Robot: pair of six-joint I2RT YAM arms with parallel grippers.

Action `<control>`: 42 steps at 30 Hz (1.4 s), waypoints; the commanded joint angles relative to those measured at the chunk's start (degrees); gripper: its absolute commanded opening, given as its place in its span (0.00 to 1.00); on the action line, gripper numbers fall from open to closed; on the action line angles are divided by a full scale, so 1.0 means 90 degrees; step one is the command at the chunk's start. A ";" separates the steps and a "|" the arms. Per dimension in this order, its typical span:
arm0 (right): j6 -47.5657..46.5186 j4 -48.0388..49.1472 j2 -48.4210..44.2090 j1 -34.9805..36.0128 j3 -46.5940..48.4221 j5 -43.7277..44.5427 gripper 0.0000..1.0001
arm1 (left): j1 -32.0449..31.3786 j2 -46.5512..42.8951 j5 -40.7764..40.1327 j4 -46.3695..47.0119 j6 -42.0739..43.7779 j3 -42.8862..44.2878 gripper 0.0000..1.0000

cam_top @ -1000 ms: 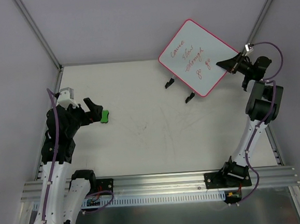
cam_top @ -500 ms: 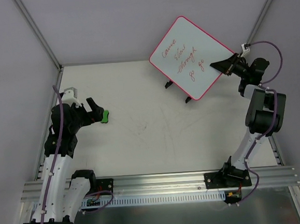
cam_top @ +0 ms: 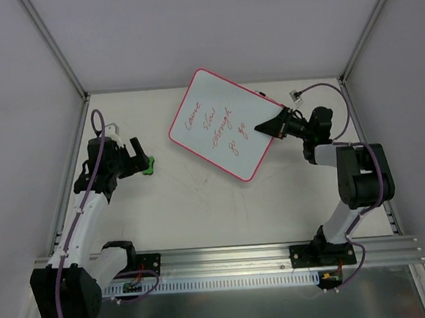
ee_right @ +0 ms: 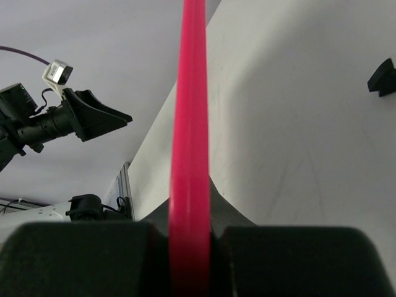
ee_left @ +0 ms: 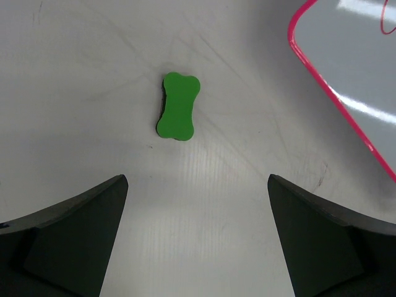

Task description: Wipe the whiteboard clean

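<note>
The whiteboard (cam_top: 221, 125), white with a pink-red frame and red handwriting, hangs tilted over the middle back of the table. My right gripper (cam_top: 269, 125) is shut on its right edge; in the right wrist view the pink frame (ee_right: 190, 124) runs edge-on between my fingers. A green bone-shaped eraser (cam_top: 148, 165) lies flat on the table at the left. My left gripper (cam_top: 135, 159) is open just left of it. In the left wrist view the eraser (ee_left: 177, 106) lies ahead of my spread fingers, with the board's corner (ee_left: 346, 80) at the upper right.
Grey walls and metal corner posts enclose the table (cam_top: 202, 211). An aluminium rail (cam_top: 228, 261) runs along the near edge by the arm bases. One of the board's black feet (ee_right: 382, 77) shows at the right of the right wrist view.
My right gripper has carried the whiteboard left and down, from the back right corner to over the table's middle. My left gripper has moved down by the eraser.
</note>
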 commanded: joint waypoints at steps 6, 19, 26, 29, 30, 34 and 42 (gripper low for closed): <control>-0.0546 0.0896 -0.0622 0.0578 -0.0350 0.0796 0.00 | -0.0058 0.0739 -0.0137 0.0883 -0.0184 -0.0164 0.99; -0.0684 0.1022 -0.0105 0.0891 -0.0312 0.1080 0.00 | -0.0176 0.2389 -0.0450 0.1450 0.0119 0.0275 0.91; -0.0791 0.1061 0.0168 0.0891 -0.0331 0.1167 0.00 | -0.0205 0.2926 -0.0450 0.1460 0.0138 0.0441 0.85; -0.0791 0.1110 0.0247 0.0891 -0.0350 0.1197 0.00 | -0.0244 0.3063 -0.0450 0.1450 0.0168 0.0519 0.84; -0.0801 0.1149 0.0276 0.0881 -0.0360 0.1207 0.00 | -0.0244 0.3093 -0.0450 0.1460 0.0177 0.0529 0.84; -0.0801 0.1169 0.0364 0.0891 -0.0360 0.1226 0.00 | -0.0283 0.3229 -0.0450 0.1450 0.0226 0.0627 0.76; -0.0781 0.1227 0.0482 0.0881 -0.0370 0.1177 0.00 | -0.0351 0.3425 -0.0655 0.1440 0.0295 0.0666 0.72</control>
